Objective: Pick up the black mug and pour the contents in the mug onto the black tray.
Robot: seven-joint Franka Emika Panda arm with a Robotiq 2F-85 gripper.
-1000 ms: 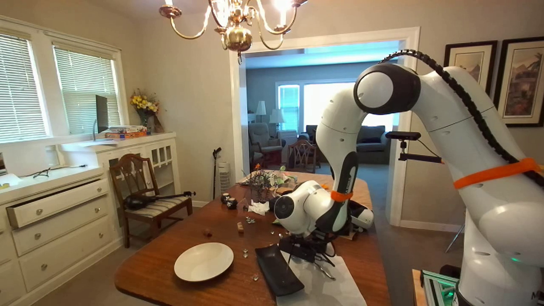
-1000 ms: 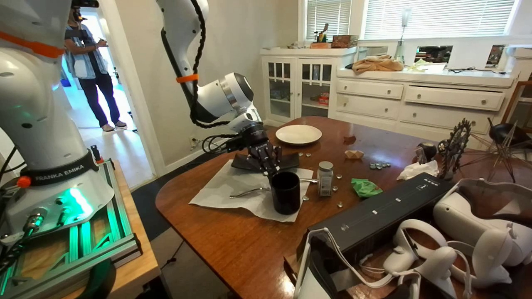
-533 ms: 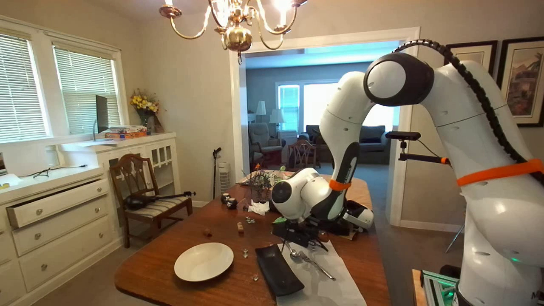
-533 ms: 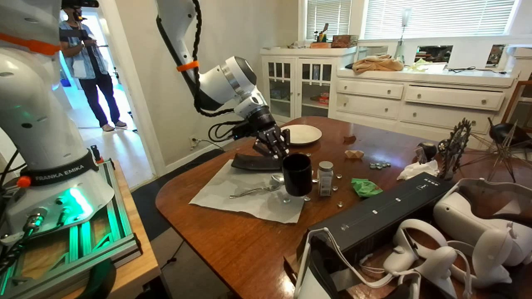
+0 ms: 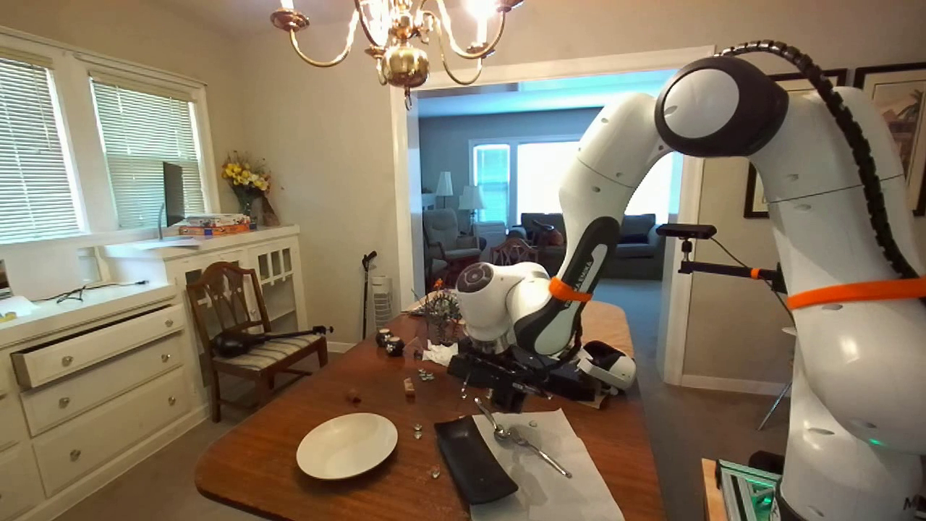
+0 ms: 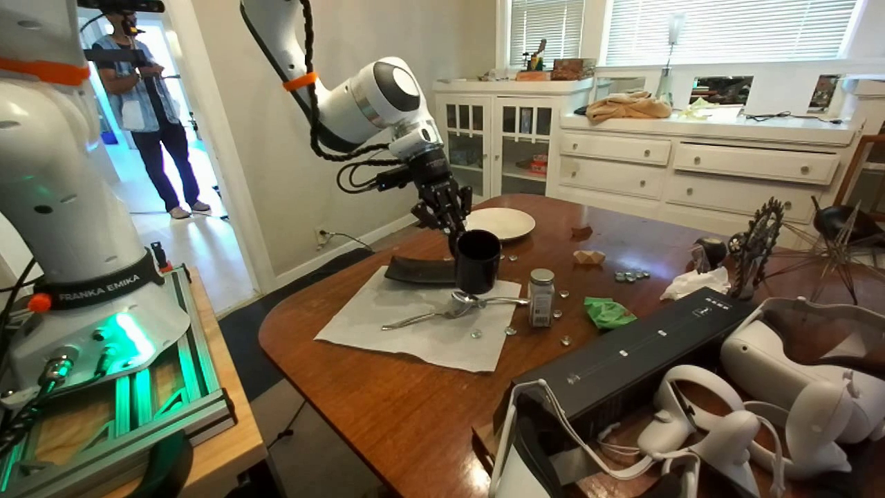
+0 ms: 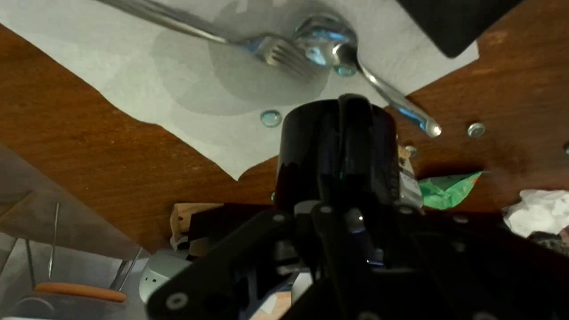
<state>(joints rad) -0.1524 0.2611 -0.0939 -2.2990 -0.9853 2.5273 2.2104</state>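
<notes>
Black mug point(image 6: 478, 263) aloft at tips of fingers point(image 7: 358, 142), clamped on it; exact grip spot unclear.

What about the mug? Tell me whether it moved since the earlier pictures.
Yes: in an exterior view, the mug has moved up the picture relative to the jar.

Table point(image 6: 401, 401): white plate point(image 5: 347, 446), lidded jar point(image 6: 541, 302), crumpled green scrap point(image 6: 608, 313)
Paper sheet point(image 6: 370, 304): fork point(image 7: 269, 49), spoon point(image 7: 383, 88) reaching past edge
Chandelier point(image 5: 405, 66): lit

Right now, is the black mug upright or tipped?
Upright or nearly so: in an exterior view, the black mug has its mouth up and sides near vertical.
</notes>
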